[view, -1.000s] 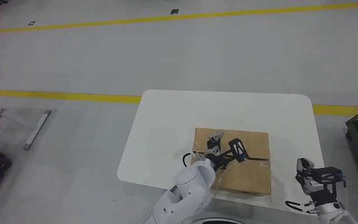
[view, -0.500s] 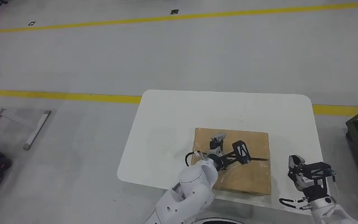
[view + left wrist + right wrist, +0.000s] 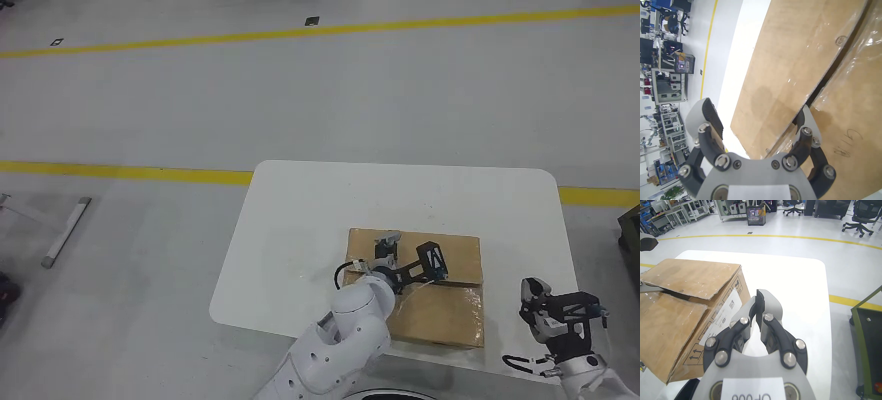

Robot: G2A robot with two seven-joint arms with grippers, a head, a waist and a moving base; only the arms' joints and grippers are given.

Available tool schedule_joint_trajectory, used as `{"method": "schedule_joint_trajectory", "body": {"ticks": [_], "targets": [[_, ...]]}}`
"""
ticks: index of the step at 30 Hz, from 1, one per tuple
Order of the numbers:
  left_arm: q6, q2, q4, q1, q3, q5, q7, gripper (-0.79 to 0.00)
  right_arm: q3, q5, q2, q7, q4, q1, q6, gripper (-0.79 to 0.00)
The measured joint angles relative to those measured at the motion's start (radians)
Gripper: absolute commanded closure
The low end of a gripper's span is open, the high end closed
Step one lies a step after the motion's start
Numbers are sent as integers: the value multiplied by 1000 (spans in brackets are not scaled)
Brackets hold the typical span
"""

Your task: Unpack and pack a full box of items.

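Hooking one finger under the raised far flap (image 3: 783,72), the left gripper (image 3: 757,111) stands spread over the one cardboard box (image 3: 440,315) on the table (image 3: 300,230). Two top flaps show. Stiff, tape-slick board, likely heavy if full, so take flaps by their free edges. Right gripper (image 3: 758,298), just beside the box, is pinched together and empty.

Box (image 3: 452,312) contents hidden under flaps (image 3: 689,279), left pincer (image 3: 755,110) fingertip behind flap

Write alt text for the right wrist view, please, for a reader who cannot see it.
The right claw, shut and holding nothing, hangs over a white table beside a cardboard box whose two top flaps stand slightly open.
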Motion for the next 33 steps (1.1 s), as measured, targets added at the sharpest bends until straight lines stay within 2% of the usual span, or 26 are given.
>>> {"method": "schedule_joint_trajectory", "body": {"ticks": [5,6,7,9,10,12,13,22,28,30,31,33], "targets": [[43,-7,0,-18,13,84,3,-770,6,4,-1,-2,-3,-4,5,0],[52,-7,-1,-17,18,107,10,-576,7,5,-1,-6,-4,-6,6,0],[60,-8,2,-13,21,124,14,-419,8,8,-1,-9,-3,-8,7,0],[73,-11,10,2,15,111,26,-339,8,8,-2,-13,5,-10,6,0],[69,-12,14,3,14,93,30,-222,6,1,-2,-14,9,-10,5,0],[58,-14,26,6,15,92,33,-114,0,-7,-2,-15,25,-10,5,0],[58,-16,29,8,13,95,33,0,-3,-6,-3,-15,31,-9,7,0],[44,-26,49,-4,2,115,48,0,-15,-9,-5,-13,33,0,15,0],[3,-30,11,-5,1,133,50,-3,-1,-5,-4,-10,23,-3,12,0],[-11,-32,-4,-9,-4,134,44,-600,4,0,-4,-10,20,-2,10,0],[-13,-33,-8,-12,-8,132,42,-785,6,2,-4,-9,19,-2,9,0],[-13,-37,-6,-23,-14,128,42,-785,12,6,-4,-7,19,1,8,0]]}}
